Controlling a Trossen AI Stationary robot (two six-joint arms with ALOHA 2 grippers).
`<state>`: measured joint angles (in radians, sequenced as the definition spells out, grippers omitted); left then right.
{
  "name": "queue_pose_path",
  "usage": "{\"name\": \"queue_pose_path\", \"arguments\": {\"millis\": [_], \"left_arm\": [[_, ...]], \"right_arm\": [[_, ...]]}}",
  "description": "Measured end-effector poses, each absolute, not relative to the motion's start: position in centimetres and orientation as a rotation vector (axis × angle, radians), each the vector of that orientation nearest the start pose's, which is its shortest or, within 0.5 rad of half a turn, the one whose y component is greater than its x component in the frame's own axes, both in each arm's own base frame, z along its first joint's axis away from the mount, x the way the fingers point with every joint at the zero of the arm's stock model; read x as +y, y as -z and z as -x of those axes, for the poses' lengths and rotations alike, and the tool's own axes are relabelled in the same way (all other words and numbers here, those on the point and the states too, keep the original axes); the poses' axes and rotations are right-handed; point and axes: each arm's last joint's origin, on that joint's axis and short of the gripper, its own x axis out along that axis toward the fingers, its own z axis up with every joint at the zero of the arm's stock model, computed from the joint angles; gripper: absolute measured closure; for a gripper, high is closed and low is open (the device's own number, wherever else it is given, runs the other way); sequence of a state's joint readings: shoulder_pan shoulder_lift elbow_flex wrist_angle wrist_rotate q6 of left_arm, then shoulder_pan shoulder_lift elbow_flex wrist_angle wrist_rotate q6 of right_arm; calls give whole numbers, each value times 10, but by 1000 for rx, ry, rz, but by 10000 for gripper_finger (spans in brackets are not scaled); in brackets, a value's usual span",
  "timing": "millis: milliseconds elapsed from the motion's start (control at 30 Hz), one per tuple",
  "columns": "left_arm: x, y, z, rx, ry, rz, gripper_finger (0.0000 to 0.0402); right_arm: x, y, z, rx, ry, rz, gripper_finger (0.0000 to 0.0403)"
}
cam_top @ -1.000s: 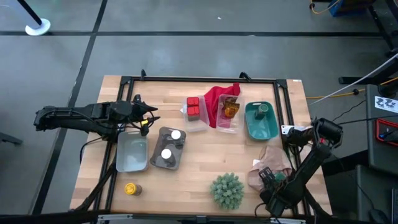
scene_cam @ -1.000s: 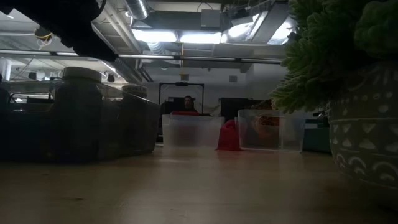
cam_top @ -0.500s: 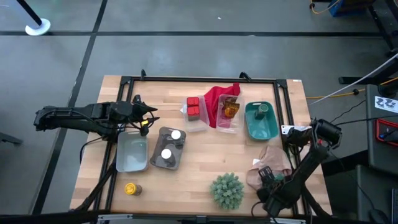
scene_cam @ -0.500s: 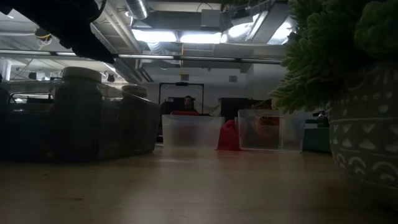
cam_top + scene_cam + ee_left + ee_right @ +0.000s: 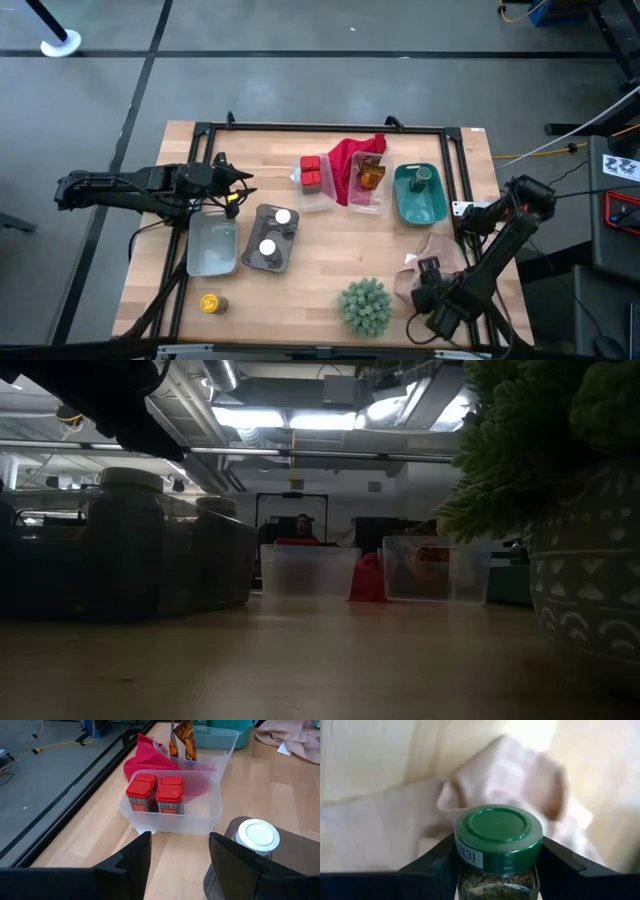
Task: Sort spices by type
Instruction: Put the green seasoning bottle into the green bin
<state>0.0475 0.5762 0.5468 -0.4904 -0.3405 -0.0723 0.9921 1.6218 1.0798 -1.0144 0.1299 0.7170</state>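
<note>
My right gripper (image 5: 426,274) is over a beige cloth (image 5: 440,252) near the table's right near corner, shut on a green-capped spice jar (image 5: 498,832). My left gripper (image 5: 180,865) hangs open above the table's left side (image 5: 236,190), facing two red tins (image 5: 157,794) standing in a clear tub. Two white-topped jars (image 5: 273,231) stand in a grey tray. An orange-brown foil packet sits in a second clear tub. A green jar (image 5: 422,178) stands in a teal tray. A yellow-capped jar (image 5: 209,303) stands on the wood by the near left edge. My right gripper pinches the green-capped jar between its two fingers (image 5: 434,862), one on each side of the glass body just under the cap (image 5: 497,879). The jar stands upright in the hold above the beige cloth (image 5: 395,835). Whether its base is clear of the cloth is hidden.
A spiky green plant in a patterned pot (image 5: 365,306) stands at the near edge, left of my right gripper. A red cloth (image 5: 352,155) lies between the clear tubs. A pale empty tray (image 5: 212,246) sits under my left arm. A person (image 5: 302,526) sits far behind the table.
My right arm has lifted at its elbow, and its gripper with the jar has shifted a little toward the table's left and far side, over the beige cloth. The left arm has kept still.
</note>
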Motion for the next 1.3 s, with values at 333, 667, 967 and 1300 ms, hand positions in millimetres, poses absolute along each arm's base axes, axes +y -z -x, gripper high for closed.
{"name": "queue_pose_path", "arguments": {"millis": [333, 667, 967, 1300], "left_arm": [[16, -253, -127, 503, -398, -7, 219], [16, -253, -127, 504, -397, -9, 219], [16, -254, -128, 500, -389, -38, 219], [16, -254, -128, 504, -385, -56, 219]], "right_arm": [[195, -243, -144, 1106, 114, 237, 201], [156, -275, -132, 672, 450, 303, 200], [131, -263, -126, 459, 623, 272, 200], [79, -227, -111, 312, 789, 163, 200]]}}
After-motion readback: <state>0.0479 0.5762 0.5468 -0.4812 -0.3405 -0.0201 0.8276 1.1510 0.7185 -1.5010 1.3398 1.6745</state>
